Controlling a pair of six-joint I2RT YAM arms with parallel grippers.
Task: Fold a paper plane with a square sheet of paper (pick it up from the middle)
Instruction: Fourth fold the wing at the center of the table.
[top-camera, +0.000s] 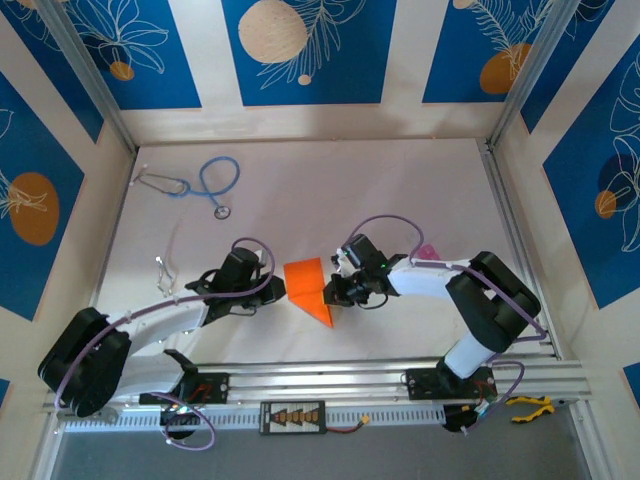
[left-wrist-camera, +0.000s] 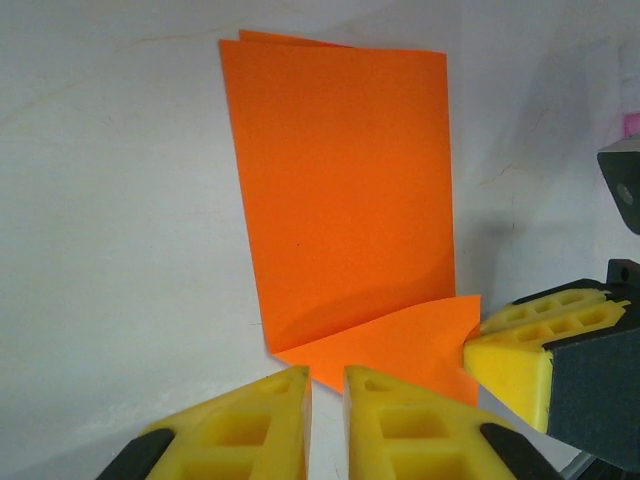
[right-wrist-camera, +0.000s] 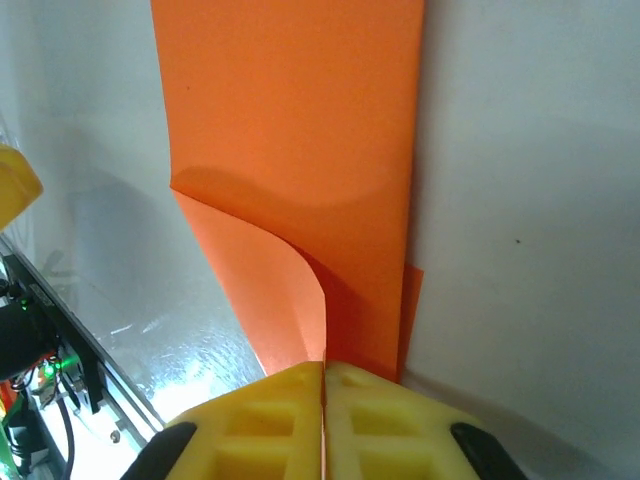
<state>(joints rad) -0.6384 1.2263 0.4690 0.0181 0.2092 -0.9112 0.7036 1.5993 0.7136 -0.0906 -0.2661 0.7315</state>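
Observation:
The square sheet of paper (top-camera: 308, 288) is bright orange and lies folded in half on the white table between my two grippers. In the left wrist view the sheet (left-wrist-camera: 345, 190) lies flat, with one near corner lifted into a curled flap. My right gripper (right-wrist-camera: 324, 368) is shut on the tip of that flap, the sheet (right-wrist-camera: 290, 120) stretching away from it. From the top, the right gripper (top-camera: 335, 295) is at the paper's right edge. My left gripper (left-wrist-camera: 327, 375) hovers at the near edge, fingers a narrow gap apart and holding nothing. It (top-camera: 275, 290) is left of the paper.
A blue stethoscope (top-camera: 205, 183) lies at the back left. A small pink thing (top-camera: 427, 252) sits just behind the right arm. An aluminium rail (top-camera: 400, 380) runs along the near edge, and patterned walls close in the table on three sides.

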